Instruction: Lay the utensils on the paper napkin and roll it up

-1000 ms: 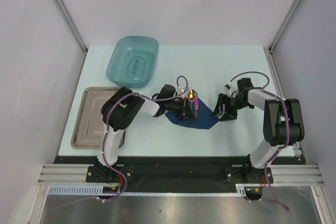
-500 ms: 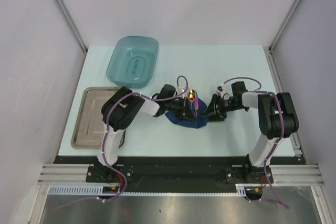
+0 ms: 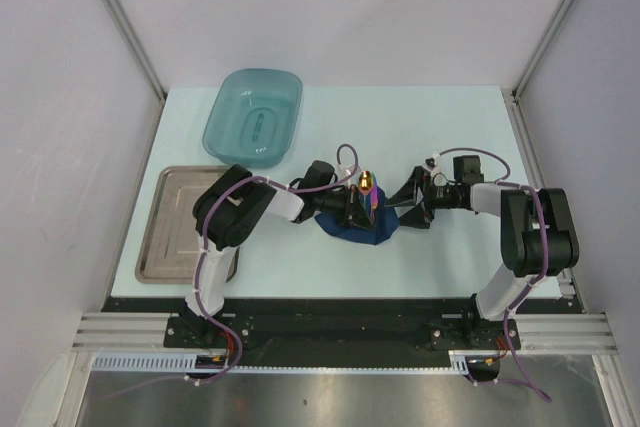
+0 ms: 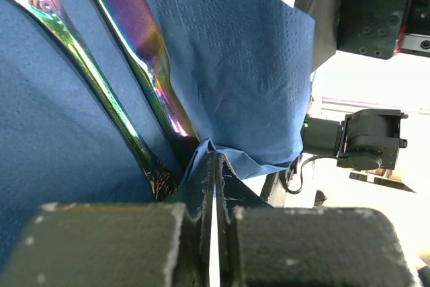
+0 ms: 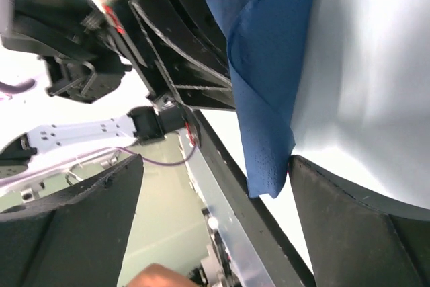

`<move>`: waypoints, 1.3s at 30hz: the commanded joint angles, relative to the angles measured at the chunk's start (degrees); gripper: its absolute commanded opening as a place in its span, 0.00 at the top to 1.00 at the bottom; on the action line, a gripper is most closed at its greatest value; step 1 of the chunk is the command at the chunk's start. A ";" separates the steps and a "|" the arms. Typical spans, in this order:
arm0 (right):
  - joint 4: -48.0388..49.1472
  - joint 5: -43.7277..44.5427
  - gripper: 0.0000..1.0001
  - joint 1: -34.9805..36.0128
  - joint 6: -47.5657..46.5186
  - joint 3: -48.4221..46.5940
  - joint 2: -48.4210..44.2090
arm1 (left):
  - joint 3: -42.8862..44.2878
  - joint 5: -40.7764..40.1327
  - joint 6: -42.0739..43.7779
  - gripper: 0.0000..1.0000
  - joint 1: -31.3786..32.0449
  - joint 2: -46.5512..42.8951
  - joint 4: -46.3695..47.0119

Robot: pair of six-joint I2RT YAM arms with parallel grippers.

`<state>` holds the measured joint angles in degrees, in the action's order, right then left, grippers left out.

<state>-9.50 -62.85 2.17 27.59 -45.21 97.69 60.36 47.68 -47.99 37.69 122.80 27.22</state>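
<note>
Right hand (image 3: 405, 205) had travelled leftward across the counter (image 3: 450, 127), carrying the free flap of the paper napkin (image 3: 352, 234) toward the utensils (image 4: 144, 65), and its jaws had then sprung wide, leaving the flap released between them. Left hand (image 4: 215, 166) was clenched tight, its tips pressed at the napkin's opposite edge beside the utensil handles; whether a fold was pinched there could not be told. With the utensils lying on the napkin at mid-counter and a first fold brought toward them, rolling was judged begun but unfinished.
</note>
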 commanded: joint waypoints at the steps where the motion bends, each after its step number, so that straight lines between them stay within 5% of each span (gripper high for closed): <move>1: 11.58 -2.54 0.08 0.02 8.94 2.75 -1.54 | 0.90 -1.36 0.70 0.99 -0.51 0.86 1.69; 4: 17.23 -3.42 0.11 0.37 14.41 3.46 -0.92 | 0.90 -1.28 0.79 0.99 -0.60 0.77 1.69; 14: 7.09 -2.11 0.20 2.66 10.30 4.08 0.30 | 0.55 -1.45 0.61 0.99 -0.51 0.59 2.31; 20: -3.15 0.71 0.15 2.66 2.82 2.58 0.66 | 0.38 -1.45 0.53 0.99 -0.60 0.51 2.57; 27: 0.70 0.01 0.12 2.23 7.12 2.67 0.48 | 0.20 -1.54 0.53 0.99 -0.69 0.24 2.84; 34: 1.06 2.91 0.25 0.81 5.37 -1.01 -1.45 | 0.11 -1.80 0.53 0.99 -1.30 0.16 2.66; 39: -3.67 5.01 0.50 2.39 0.55 -3.65 -1.10 | 0.64 -1.63 0.35 0.99 -1.48 0.24 2.31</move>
<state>-9.69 -59.64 3.27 32.38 -45.95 98.02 60.36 47.09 -48.01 36.93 122.91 28.27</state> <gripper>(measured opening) 0.580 0.011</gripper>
